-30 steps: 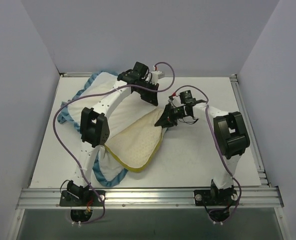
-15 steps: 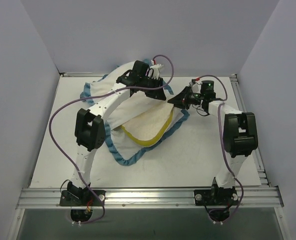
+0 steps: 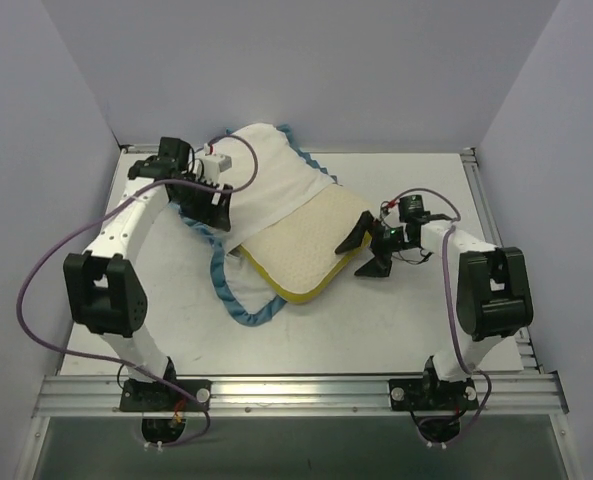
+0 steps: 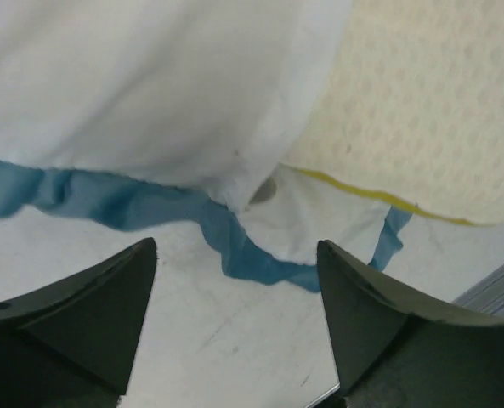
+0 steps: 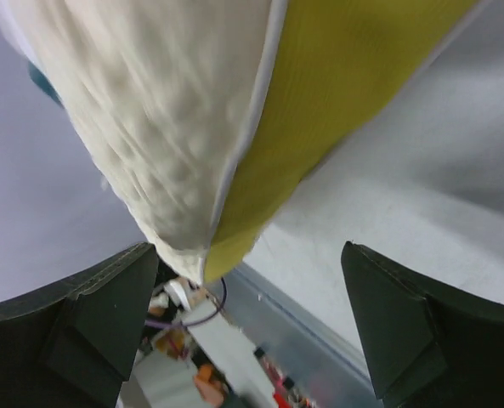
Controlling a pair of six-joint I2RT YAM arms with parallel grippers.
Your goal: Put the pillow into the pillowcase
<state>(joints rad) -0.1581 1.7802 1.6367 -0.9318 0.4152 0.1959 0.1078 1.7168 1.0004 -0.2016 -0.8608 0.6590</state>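
A: Left end effector?
B: Spread wide, pinching nothing. Hanging just beside the teal trim of the pillowcase, near 10 o'clock on the surface.

A: And the right end effector?
B: Spread as well. Set at the pillow's 3 o'clock corner, with that corner between the fingers but apparently not clamped.

A: Pillow inside yet?
B: Only partly, by the look of it. Far end, toward 11 o'clock, tucked under white fabric. Near end bare, with the yellow band showing toward 6 o'clock. Lying mid-surface on the lower flap, trim peeking out at 7 o'clock.

A: Left to do?
B: Probably pulling the opening down over the bare half, or pushing the pillow deeper toward 11 o'clock. Then straightening the trim.

A: Surroundings?
B: Pale flat surface, closed in by plain grey-lilac walls at 9, 12 and 3 o'clock. Metal rail along the 6 o'clock edge. Purple cables looping off both arms.
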